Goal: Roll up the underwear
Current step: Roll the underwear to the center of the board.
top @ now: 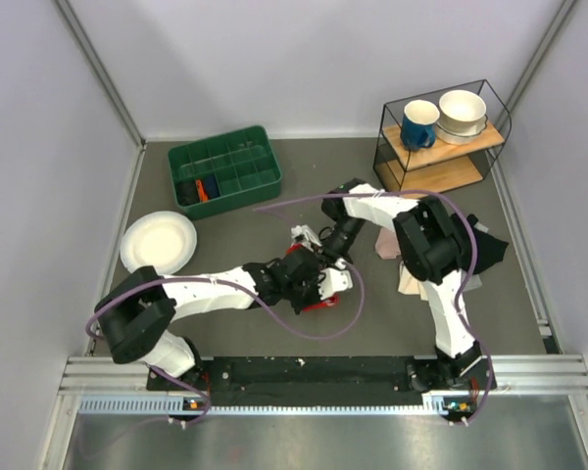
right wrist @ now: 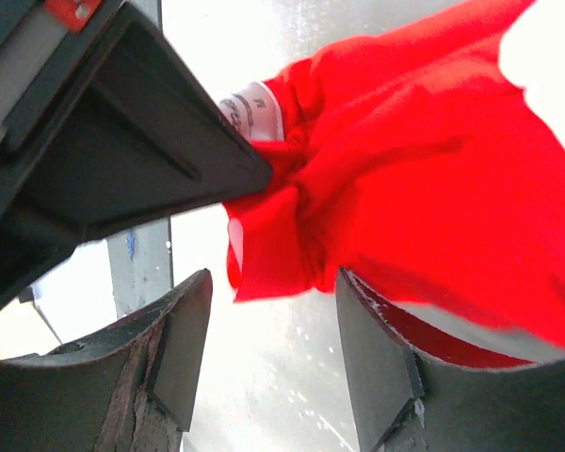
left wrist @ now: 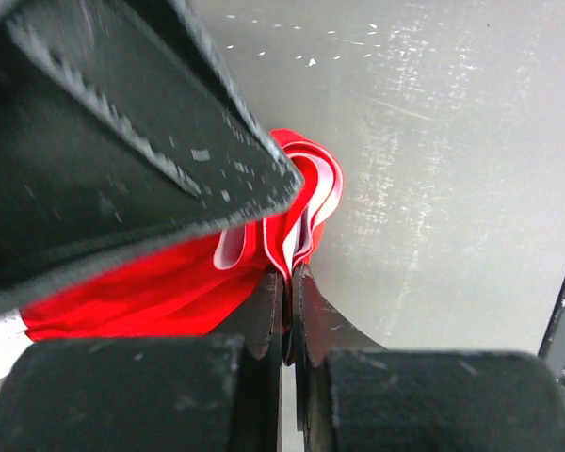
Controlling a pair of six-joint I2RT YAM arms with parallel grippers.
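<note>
The red underwear (top: 322, 300) lies bunched on the table's middle, mostly hidden under both gripper heads in the top view. In the left wrist view its red folds with white trim (left wrist: 292, 202) run into my left gripper (left wrist: 288, 282), which is shut on a fold of it. The other arm's black body covers the upper left there. My right gripper (right wrist: 273, 282) is open, its fingers (right wrist: 184, 348) set apart just below the red cloth (right wrist: 405, 179), whose lower edge hangs near the gap. A white lettered waistband (right wrist: 250, 108) shows at the top.
A green divided bin (top: 225, 168) stands at the back left and a white plate (top: 158, 242) at the left. A wire shelf (top: 441, 137) holds a blue mug and bowls at the back right. A pink-and-beige cloth (top: 400, 262) and a black garment (top: 488, 247) lie right.
</note>
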